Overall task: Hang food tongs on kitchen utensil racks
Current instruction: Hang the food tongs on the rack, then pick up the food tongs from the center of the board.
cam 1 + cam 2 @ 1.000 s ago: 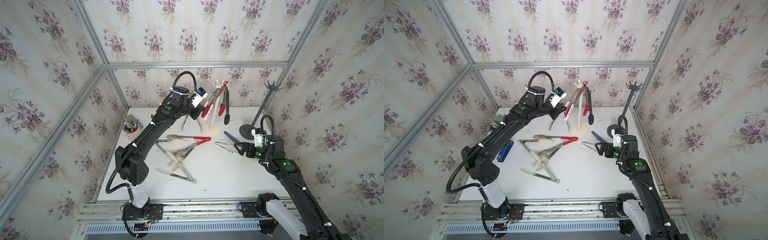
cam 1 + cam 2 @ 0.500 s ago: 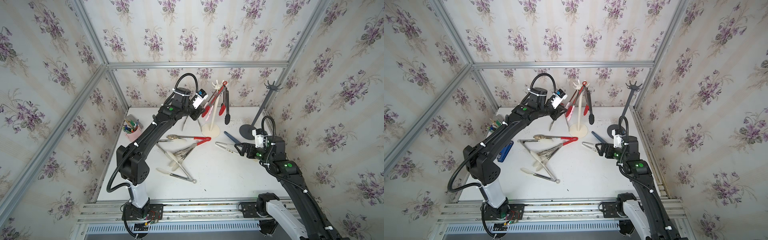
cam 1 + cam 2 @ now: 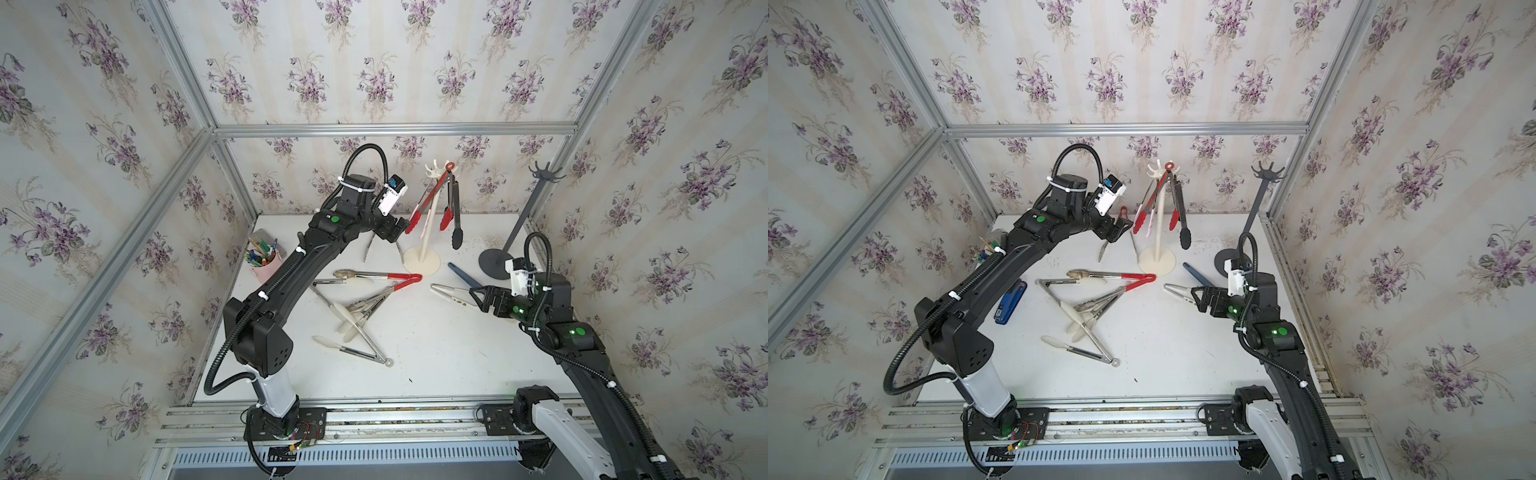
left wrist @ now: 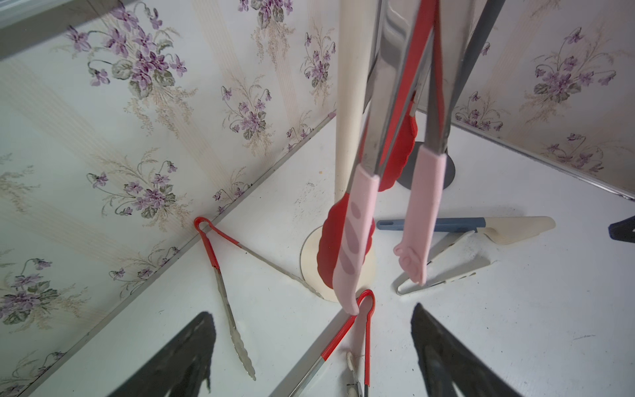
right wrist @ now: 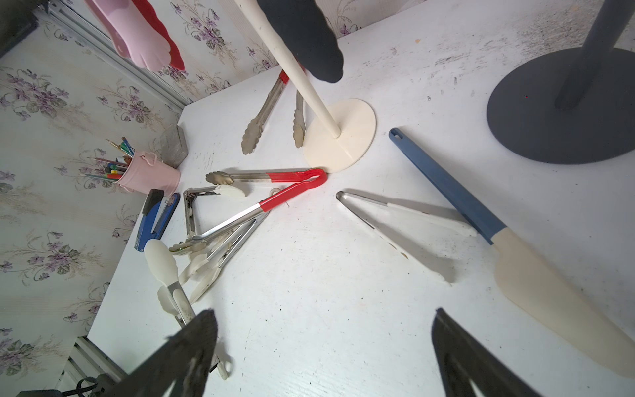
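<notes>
The cream-white rack (image 3: 429, 216) carries red tongs (image 3: 432, 197), black tongs (image 3: 455, 216) and pink-tipped tongs (image 4: 357, 240), all hanging free. My left gripper (image 3: 400, 230) is open just beside their tips, and in its wrist view the left gripper (image 4: 312, 343) has nothing between its fingers. The dark grey rack (image 3: 527, 208) stands bare at the back right. Several tongs lie on the table: red-handled ones (image 3: 386, 276), a cream-tipped heap (image 3: 353, 320) and white ones (image 3: 449, 289). My right gripper (image 3: 478, 297) hovers open over the table by the white tongs (image 5: 398, 223).
A pink cup of pens (image 3: 266, 262) stands at the back left, with a blue stapler (image 3: 1011, 301) and a grey block (image 5: 173, 146) near it. A blue-handled, cream-bladed utensil (image 5: 481, 220) lies by the grey rack's base (image 3: 494, 264). More red-handled tongs (image 4: 220, 268) lie along the back wall.
My left gripper has opened and let go of the pink tongs, which now hang on the cream-white rack; it has drawn back slightly. The right arm has not moved.
</notes>
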Action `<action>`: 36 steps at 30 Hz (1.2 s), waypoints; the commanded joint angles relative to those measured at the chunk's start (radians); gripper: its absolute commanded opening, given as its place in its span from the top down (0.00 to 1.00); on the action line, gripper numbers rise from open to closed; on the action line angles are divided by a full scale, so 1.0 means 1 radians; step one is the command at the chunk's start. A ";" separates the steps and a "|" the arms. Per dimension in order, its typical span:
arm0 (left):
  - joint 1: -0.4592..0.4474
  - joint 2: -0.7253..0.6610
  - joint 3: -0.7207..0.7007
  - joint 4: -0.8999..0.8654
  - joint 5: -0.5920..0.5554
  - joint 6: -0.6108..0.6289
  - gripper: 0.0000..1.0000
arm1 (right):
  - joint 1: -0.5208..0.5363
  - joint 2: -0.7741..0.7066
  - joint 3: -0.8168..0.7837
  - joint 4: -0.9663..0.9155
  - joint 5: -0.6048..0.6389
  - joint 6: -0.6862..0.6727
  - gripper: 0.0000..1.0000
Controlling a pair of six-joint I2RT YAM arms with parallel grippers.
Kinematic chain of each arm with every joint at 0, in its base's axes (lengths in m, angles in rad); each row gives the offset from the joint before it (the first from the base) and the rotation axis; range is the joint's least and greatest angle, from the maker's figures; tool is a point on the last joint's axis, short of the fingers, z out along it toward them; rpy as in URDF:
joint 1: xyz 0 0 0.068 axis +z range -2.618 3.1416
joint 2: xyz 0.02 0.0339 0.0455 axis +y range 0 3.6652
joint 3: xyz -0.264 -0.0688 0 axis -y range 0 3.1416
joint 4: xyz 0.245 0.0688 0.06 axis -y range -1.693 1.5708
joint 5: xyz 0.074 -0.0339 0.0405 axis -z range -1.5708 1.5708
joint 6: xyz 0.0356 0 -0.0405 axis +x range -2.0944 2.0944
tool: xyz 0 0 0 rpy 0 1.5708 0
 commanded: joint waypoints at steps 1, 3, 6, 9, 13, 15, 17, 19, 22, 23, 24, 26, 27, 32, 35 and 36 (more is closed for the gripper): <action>0.009 -0.026 -0.018 0.012 0.008 -0.035 0.05 | 0.000 -0.001 -0.002 0.006 0.001 -0.001 0.04; 0.012 -0.044 -0.030 0.014 0.006 -0.051 0.04 | 0.001 0.001 -0.003 0.009 -0.002 -0.002 0.04; 0.021 -0.069 -0.044 0.017 0.015 -0.096 0.03 | 0.001 0.005 -0.004 0.015 -0.003 -0.002 0.04; 0.033 -0.101 -0.071 0.022 0.036 -0.146 0.02 | 0.001 0.005 -0.006 0.019 -0.005 -0.003 0.03; 0.042 -0.162 -0.135 0.034 0.037 -0.184 0.01 | 0.000 0.002 -0.014 0.016 -0.002 -0.006 0.03; 0.048 -0.193 -0.169 0.038 0.033 -0.202 0.01 | 0.001 0.000 -0.019 0.017 -0.002 -0.005 0.03; 0.051 -0.228 -0.212 0.039 0.031 -0.215 0.01 | 0.001 0.000 -0.025 0.020 -0.005 -0.005 0.03; 0.052 -0.266 -0.272 0.038 0.022 -0.221 0.01 | 0.000 0.003 -0.032 0.023 -0.007 -0.003 0.03; 0.052 -0.329 -0.377 0.037 0.014 -0.261 0.01 | 0.000 0.008 -0.040 0.028 -0.010 0.002 0.03; 0.051 -0.338 -0.416 0.037 0.019 -0.273 0.01 | 0.001 0.009 -0.042 0.029 -0.010 0.003 0.03; 0.048 -0.389 -0.461 0.037 0.015 -0.282 0.01 | 0.001 0.010 -0.045 0.032 -0.011 0.004 0.03; 0.043 -0.434 -0.549 0.030 -0.005 -0.308 0.01 | 0.000 0.011 -0.053 0.040 -0.013 0.010 0.03; 0.039 -0.460 -0.588 0.017 -0.007 -0.320 0.01 | 0.000 0.013 -0.056 0.045 -0.013 0.013 0.03; 0.001 -0.582 -0.742 -0.060 -0.058 -0.353 0.01 | 0.000 0.021 -0.072 0.064 -0.024 0.018 0.02; -0.034 -0.648 -0.804 -0.099 -0.075 -0.341 0.01 | 0.000 0.033 -0.079 0.077 -0.033 0.016 0.03; -0.049 -0.673 -0.827 -0.103 -0.080 -0.325 0.01 | 0.000 0.039 -0.080 0.080 -0.036 0.015 0.03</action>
